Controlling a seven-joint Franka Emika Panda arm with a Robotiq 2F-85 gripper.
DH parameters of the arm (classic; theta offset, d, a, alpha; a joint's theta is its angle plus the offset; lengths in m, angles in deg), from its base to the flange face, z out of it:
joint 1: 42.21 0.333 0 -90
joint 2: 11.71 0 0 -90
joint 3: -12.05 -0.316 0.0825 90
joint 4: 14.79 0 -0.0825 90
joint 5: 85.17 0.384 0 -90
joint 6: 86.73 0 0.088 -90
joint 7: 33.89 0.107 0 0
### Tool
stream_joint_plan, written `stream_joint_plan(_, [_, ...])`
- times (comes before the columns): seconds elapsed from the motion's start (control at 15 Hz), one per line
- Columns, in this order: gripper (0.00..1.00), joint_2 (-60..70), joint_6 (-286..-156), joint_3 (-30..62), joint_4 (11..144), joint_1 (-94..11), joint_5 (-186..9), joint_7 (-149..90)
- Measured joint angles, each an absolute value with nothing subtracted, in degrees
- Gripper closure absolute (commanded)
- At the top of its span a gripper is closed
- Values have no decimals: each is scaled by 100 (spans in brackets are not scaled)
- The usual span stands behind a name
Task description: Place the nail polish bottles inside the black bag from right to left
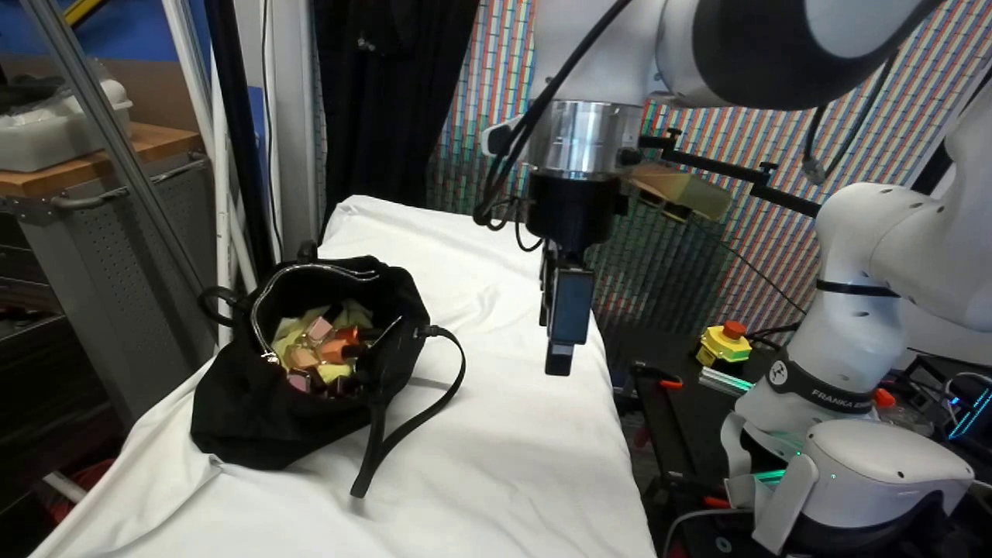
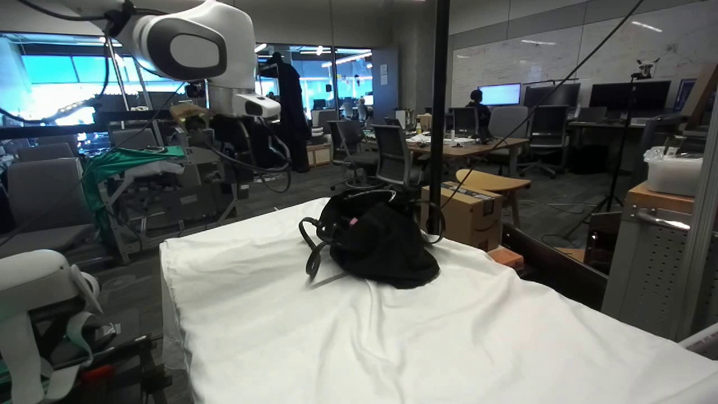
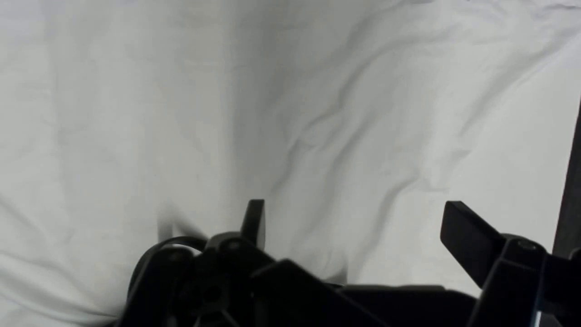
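Nearest is the desk point(image 1: 504, 504), its top draped in wrinkled white cloth point(image 2: 505, 336) that runs down to the bottom of both exterior views. The white-and-black arm point(image 1: 589, 54) has its base beside the desk and its upper links running out of view at the top; its last section hangs straight down, raised clear of the cloth and well apart from the bag. That black bag point(image 1: 256, 418) sits slouched on the cloth, mouth gaping, with a silvery zip along the rim, a yellow-green lining and a strap point(image 1: 367, 471) looping out onto the cloth. The gripper point(image 3: 356, 222) points down, released: in the wrist view its fingers point(image 3: 472, 245) stand wide apart with cloth showing between them. Smallest are the nail polish bottles point(image 1: 333, 351), jumbled inside the bag against the lining, orange, peach, pink and mauve, with dark caps among them; their exact number is hard to tell in the shadow.
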State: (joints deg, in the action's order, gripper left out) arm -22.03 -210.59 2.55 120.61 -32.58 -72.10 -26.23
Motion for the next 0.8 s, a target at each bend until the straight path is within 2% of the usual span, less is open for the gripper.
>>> stream_joint_plan(0.4, [0, -3395, -21918, 190, 13248, -3258, -7568, -2570])
stream_joint_plan(0.8, [0, -4034, -22087, 193, 13719, -3263, -7733, -2530])
